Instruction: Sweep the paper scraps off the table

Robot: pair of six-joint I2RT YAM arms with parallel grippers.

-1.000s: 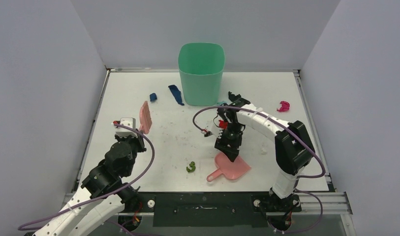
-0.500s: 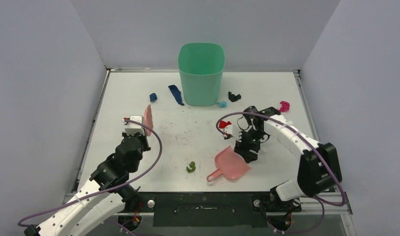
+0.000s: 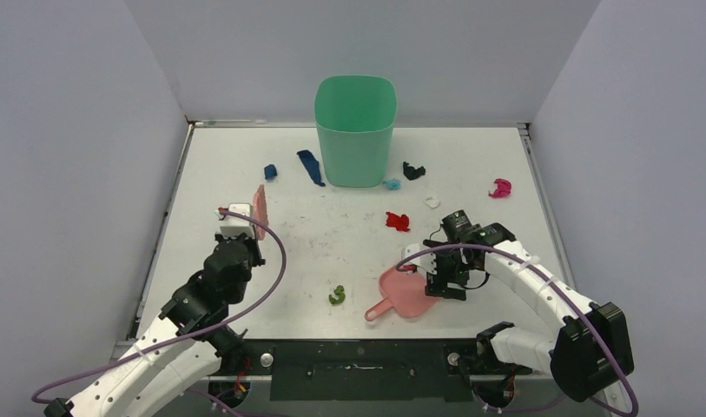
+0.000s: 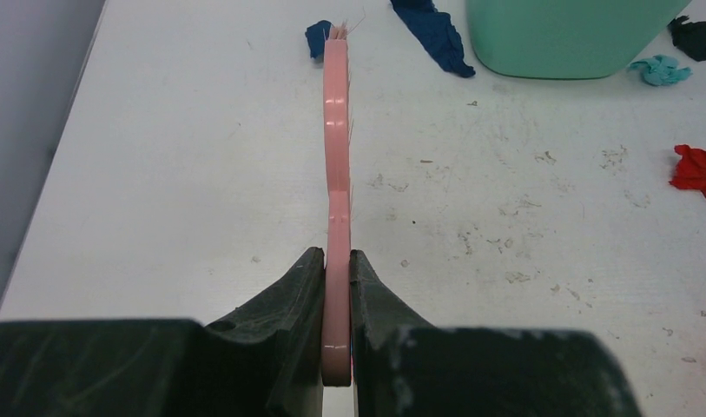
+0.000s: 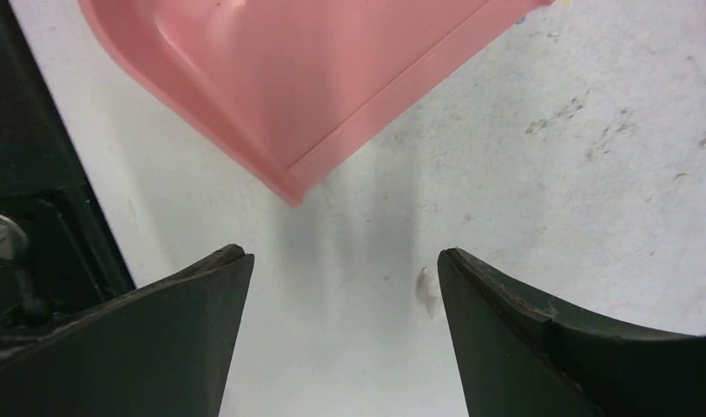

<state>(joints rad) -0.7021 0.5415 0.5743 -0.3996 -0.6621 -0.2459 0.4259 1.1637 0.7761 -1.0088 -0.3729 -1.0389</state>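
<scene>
My left gripper (image 3: 248, 228) (image 4: 336, 256) is shut on the handle of the pink hand brush (image 3: 260, 210) (image 4: 336, 148), held on edge above the white table (image 3: 227, 156). My right gripper (image 3: 445, 280) (image 5: 340, 261) is open and empty, just off the right corner of the pink dustpan (image 3: 405, 294) (image 5: 314, 69). Paper scraps lie scattered: two dark blue (image 3: 270, 171) (image 3: 311, 167), light blue (image 3: 392, 183), black (image 3: 412, 170), white (image 3: 432, 201), red (image 3: 398, 221), magenta (image 3: 501, 187), green (image 3: 337, 295).
A tall green bin (image 3: 355, 130) (image 4: 575, 35) stands at the back middle. Grey walls close in the left, right and back. A metal rail (image 3: 358, 349) runs along the near edge. A tiny white bit (image 5: 428, 291) lies by my right finger.
My right arm has swung right and back toward the near edge, uncovering the red and white scraps, and now sits at the dustpan's right corner. My left arm barely moved in the last half second.
</scene>
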